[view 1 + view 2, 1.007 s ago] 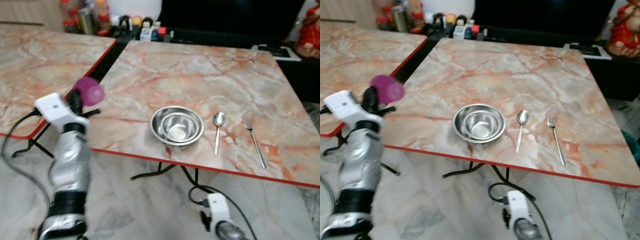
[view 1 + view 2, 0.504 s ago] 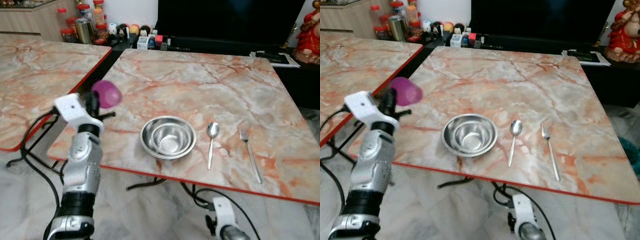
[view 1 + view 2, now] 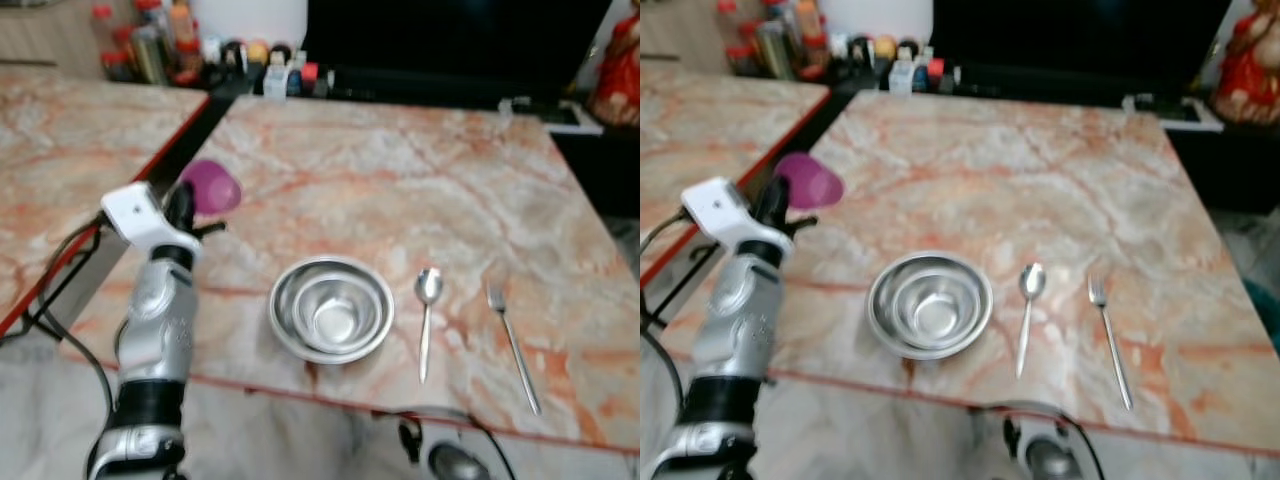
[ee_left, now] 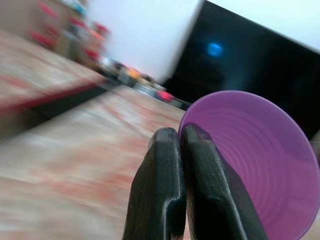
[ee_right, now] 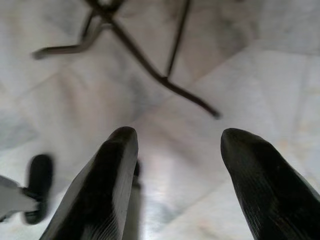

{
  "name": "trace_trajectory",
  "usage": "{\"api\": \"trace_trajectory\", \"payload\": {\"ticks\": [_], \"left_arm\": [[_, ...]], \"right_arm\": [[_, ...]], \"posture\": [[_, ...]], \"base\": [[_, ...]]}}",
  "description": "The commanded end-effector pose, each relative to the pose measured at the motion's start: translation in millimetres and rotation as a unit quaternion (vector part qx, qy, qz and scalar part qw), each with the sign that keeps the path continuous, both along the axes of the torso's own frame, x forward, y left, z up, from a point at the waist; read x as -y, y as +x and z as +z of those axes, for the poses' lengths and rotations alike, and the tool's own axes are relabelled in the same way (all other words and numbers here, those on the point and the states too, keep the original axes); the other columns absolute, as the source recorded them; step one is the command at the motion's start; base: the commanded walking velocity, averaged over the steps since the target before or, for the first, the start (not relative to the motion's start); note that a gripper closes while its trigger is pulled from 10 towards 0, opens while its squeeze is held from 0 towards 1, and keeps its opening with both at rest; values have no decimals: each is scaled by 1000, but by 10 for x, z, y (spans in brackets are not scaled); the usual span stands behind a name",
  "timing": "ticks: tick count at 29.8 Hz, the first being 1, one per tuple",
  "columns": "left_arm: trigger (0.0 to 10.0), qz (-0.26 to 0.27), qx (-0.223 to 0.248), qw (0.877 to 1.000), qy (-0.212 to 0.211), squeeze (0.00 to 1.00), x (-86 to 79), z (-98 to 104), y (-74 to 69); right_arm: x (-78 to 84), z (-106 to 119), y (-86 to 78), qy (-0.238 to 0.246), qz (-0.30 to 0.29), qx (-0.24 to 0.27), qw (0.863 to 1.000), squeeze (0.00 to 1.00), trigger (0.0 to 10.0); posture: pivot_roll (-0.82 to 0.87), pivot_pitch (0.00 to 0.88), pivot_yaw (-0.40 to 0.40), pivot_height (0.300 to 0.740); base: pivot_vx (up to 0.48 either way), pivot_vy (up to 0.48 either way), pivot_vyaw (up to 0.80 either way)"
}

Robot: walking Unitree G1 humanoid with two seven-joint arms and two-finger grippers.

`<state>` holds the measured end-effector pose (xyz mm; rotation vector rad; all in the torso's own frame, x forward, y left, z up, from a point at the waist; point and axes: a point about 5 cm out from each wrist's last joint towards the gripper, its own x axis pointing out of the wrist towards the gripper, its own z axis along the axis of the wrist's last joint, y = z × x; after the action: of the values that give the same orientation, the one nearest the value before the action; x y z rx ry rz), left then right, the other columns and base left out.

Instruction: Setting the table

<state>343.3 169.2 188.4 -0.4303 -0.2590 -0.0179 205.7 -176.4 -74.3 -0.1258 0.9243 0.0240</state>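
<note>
Left wrist view: purple cup (image 4: 260, 165) between fingers (image 4: 165, 190).

The left pincer (image 3: 188, 203) has carried the purple cup (image 3: 211, 187) over the table (image 3: 400, 190).

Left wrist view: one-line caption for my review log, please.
Left end effector shut on the rim of a purple cup, held above the marble table.
</note>
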Motion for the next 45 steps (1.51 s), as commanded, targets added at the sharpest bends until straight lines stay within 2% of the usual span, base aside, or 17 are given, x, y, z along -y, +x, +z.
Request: {"api": "trace_trajectory", "payload": {"ticks": [1,8,11,17,21,24,27,28,37,39,45], "left_arm": [[10000,10,-5,1000,1,0,-104,68,37],[10000,7,-62,997,37,0,-134,89,91],[10000,-15,-125,991,40,0,-126,33,112],[10000,-44,-138,989,35,0,-92,142,125],[10000,-54,-148,987,30,0,-72,238,165],[10000,-67,-164,984,27,0,-56,237,217],[10000,-98,-195,974,55,0,19,189,296],[10000,-110,-209,968,79,0,53,164,331],[10000,-115,-251,952,129,0,63,120,468],[10000,-110,-255,950,140,0,54,116,479],[10000,-114,-254,950,140,0,76,177,515]], "right_arm": [[-40,11,27,5,-2,4,1000,0,10000],[-34,9,23,5,-4,4,1000,0,10000],[-31,8,20,5,-3,4,1000,0,10000],[-31,9,21,5,-3,4,1000,0,10000],[-32,9,22,5,-1,3,1000,0,10000],[-40,12,28,5,0,4,1000,0,10000],[-53,16,38,6,1,5,1000,0,10000],[-54,17,41,6,1,5,1000,0,10000],[-46,3,14,8,-8,2,1000,0,10000],[-46,2,12,8,-9,2,1000,0,10000],[-34,3,12,7,-12,2,1000,0,10000]], "posture": [[124,85,-47,715],[123,85,-46,715],[123,83,-45,715],[122,78,-43,715],[124,68,-42,715],[124,66,-41,715],[122,62,-39,715],[122,64,-38,715],[125,72,-31,715],[123,74,-29,715],[128,76,-31,715]], "base": [[0,0,0],[0,0,0],[0,0,0],[0,0,0],[0,0,0],[0,0,0],[0,0,0],[0,0,0],[0,0,0],[0,0,0],[0,0,0]]}}
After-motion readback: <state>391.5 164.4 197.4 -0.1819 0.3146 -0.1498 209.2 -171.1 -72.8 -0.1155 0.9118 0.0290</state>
